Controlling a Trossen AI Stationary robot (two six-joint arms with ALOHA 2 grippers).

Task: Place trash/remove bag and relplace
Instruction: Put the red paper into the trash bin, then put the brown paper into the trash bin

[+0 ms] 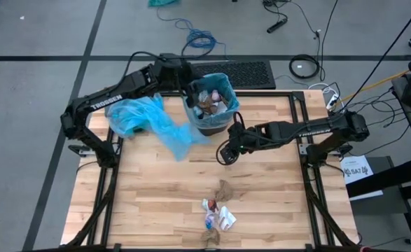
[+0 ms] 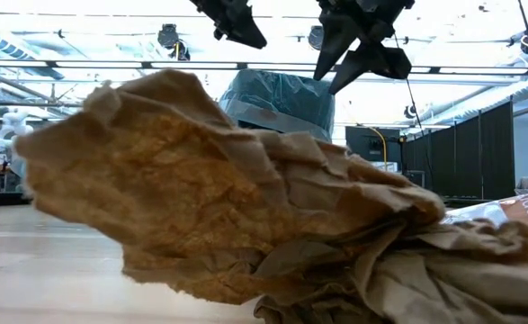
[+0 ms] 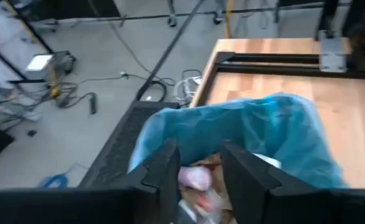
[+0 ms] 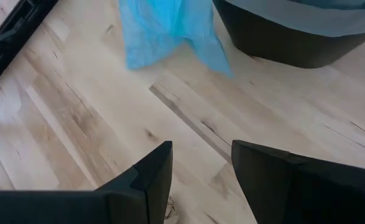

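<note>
Up near the top middle of the overhead frame, the left gripper hung right over the bin, the one lined with a blue bag and already stuffed with crumpled scraps. From its wrist camera the two fingers stood parted, with a pale pink wad sitting between them, but I honestly couldn't tell if it was being pinched or was just lying on the pile below, so no call on that one

The right gripper hovered low over bare wood just below the bin in the overhead shot, fingers apart and nothing in them. A loose spare blue bag lay spread to the left of the bin, touching or nearly touching it

The rest of the trash was still out on the table at the bottom middle of the frame: two brown paper wads and a little cluster of white and coloured bits, well apart from the bin. The table-level camera was mostly blocked by that brown paper

If it were me, I'd make sure the left claw opens fully while it's centred over the opening, so anything dropped lands inside and not on the rim. The bin looked pretty full, so stuff could roll off. Then send the right arm down for the leftover scraps, one wad at a time
</note>
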